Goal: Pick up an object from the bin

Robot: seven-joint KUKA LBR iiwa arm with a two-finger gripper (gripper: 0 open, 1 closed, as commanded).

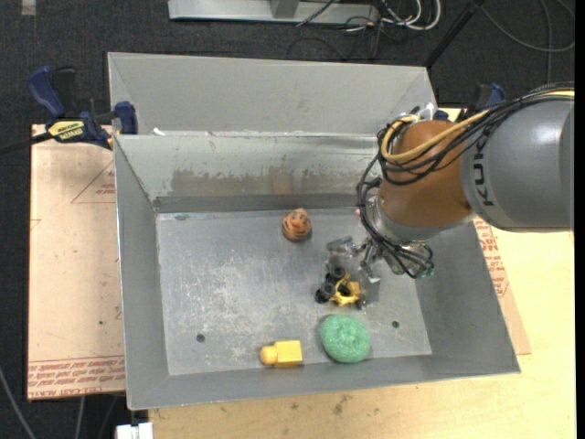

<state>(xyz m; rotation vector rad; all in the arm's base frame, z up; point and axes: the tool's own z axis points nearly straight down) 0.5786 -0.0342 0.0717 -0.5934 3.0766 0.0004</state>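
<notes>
Toward three o'clock, gripper (355, 275) hovers over yellow-black toy (344, 292), grip unreadable; green ball (345, 337) crowds its six o'clock.

Dark speckled carpet (64, 16) covers the floor around a pale wooden bench (548, 337). At the top, a flat grey metal base (238, 8) rests on the carpet beside tangled cables (409, 3).
</notes>
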